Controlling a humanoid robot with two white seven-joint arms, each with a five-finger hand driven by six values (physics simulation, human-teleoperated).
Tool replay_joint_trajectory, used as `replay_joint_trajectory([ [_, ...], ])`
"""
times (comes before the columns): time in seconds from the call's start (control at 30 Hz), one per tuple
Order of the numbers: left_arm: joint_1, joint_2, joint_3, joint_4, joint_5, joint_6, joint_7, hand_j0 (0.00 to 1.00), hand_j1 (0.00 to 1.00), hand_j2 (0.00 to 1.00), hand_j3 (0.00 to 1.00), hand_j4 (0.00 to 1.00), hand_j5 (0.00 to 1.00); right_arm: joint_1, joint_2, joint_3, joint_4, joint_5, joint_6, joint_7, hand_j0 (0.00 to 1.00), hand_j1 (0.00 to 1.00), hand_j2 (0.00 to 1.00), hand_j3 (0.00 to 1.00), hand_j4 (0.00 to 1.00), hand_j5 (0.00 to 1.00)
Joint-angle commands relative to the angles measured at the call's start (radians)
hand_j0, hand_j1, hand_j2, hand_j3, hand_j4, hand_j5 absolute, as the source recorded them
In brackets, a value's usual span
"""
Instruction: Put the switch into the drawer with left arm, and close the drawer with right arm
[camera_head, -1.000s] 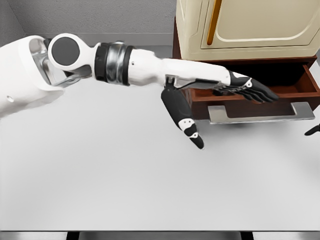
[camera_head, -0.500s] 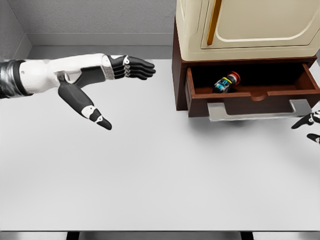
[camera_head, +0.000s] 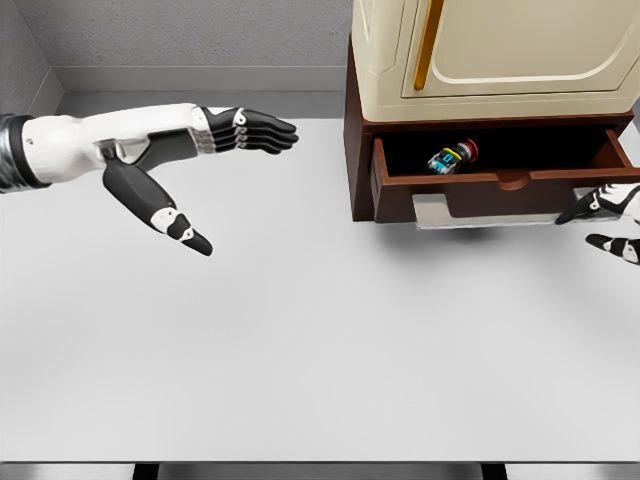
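Right hand, fingers spread and holding nothing, sits at the drawer front by the handle, placed to push. Switch lies inside the part-open drawer. Left hand empty, fingers extended, parked well clear over the table.

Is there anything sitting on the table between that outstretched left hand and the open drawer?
No. In the head view, only bare white table lies between the left hand and the drawer.

White table, cream cabinet with orange handle, grey wall behind
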Motion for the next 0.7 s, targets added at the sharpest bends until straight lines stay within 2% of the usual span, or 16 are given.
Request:
replay_joint_trajectory([
  [0.0,0.000,0.002,0.002,0.000,0.007,0.000,0.000,1.00,1.00,1.00,1.00,1.00,1.00,0.002,-0.002,0.023,0.018,0.037,-0.015,0.011,0.64,0.64,0.64,0.64,0.64,0.64],
  [0.1,0.000,0.002,0.000,0.000,0.007,0.000,0.000,1.00,1.00,1.00,1.00,1.00,1.00,0.003,-0.001,0.013,0.018,0.032,-0.015,0.011,0.67,0.67,0.67,0.67,0.67,0.67],
  [0.2,0.000,0.002,0.002,0.000,0.007,0.000,0.000,1.00,1.00,1.00,1.00,1.00,1.00,0.008,0.012,-0.033,0.029,0.023,-0.015,0.011,0.68,0.68,0.68,0.68,0.68,0.68],
  [0.27,0.000,0.000,0.002,0.000,0.007,0.000,0.000,1.00,1.00,1.00,1.00,1.00,1.00,0.014,0.012,-0.063,0.053,-0.052,-0.015,0.011,0.68,0.68,0.68,0.68,0.68,0.68],
  [0.33,0.002,0.002,0.000,0.000,0.007,0.000,0.000,1.00,1.00,1.00,1.00,1.00,1.00,0.017,0.013,-0.128,0.078,-0.071,-0.015,0.011,0.68,0.68,0.68,0.68,0.68,0.68],
  [0.43,0.002,0.000,0.000,0.000,0.007,0.000,0.000,1.00,1.00,1.00,1.00,1.00,1.00,0.031,0.025,-0.140,0.133,-0.123,-0.015,0.011,0.68,0.68,0.68,0.68,0.68,0.68],
  [0.53,0.000,0.000,0.002,0.000,0.007,0.000,0.000,1.00,1.00,1.00,1.00,1.00,1.00,0.120,0.015,-0.138,0.127,-0.109,-0.015,0.011,0.68,0.68,0.68,0.68,0.68,0.68],
  [0.67,0.002,0.000,0.002,0.000,0.007,0.000,0.000,1.00,1.00,1.00,1.00,1.00,1.00,0.135,0.010,-0.115,0.078,-0.045,-0.015,0.011,0.63,0.63,0.63,0.63,0.63,0.63],
])
